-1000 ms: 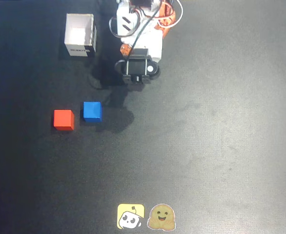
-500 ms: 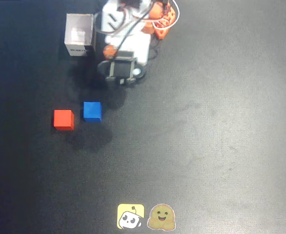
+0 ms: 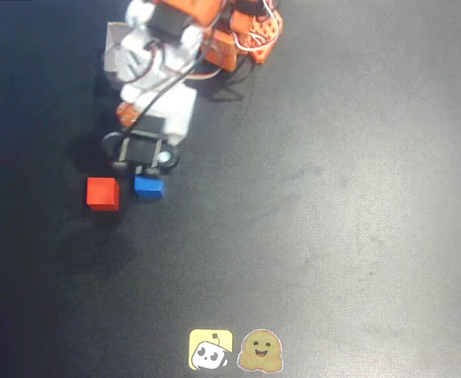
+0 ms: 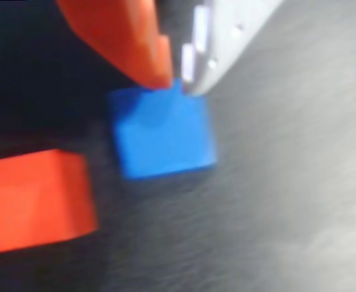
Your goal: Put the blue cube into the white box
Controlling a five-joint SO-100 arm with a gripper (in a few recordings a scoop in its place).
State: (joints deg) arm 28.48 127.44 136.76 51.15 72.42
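Surface: matte black table [image 3: 356,197], faintly scuffed; room not visible.

Items, left to right, overhead view:
- 1 red cube [image 3: 103,193], at 9 o'clock of the blue cube, just beside it, apart.
- 1 white box [image 3: 115,59], at 12 o'clock of the red cube, mostly covered by the arm; label not readable.
- 1 blue cube [image 3: 148,187] on the table, its upper edge under the gripper.
- 2 cartoon stickers [image 3: 235,350] at 6 o'clock, no text.

Tool: gripper [image 4: 177,85], orange and white fingertips nearly together above the blue cube's upper edge; contact cannot be told.
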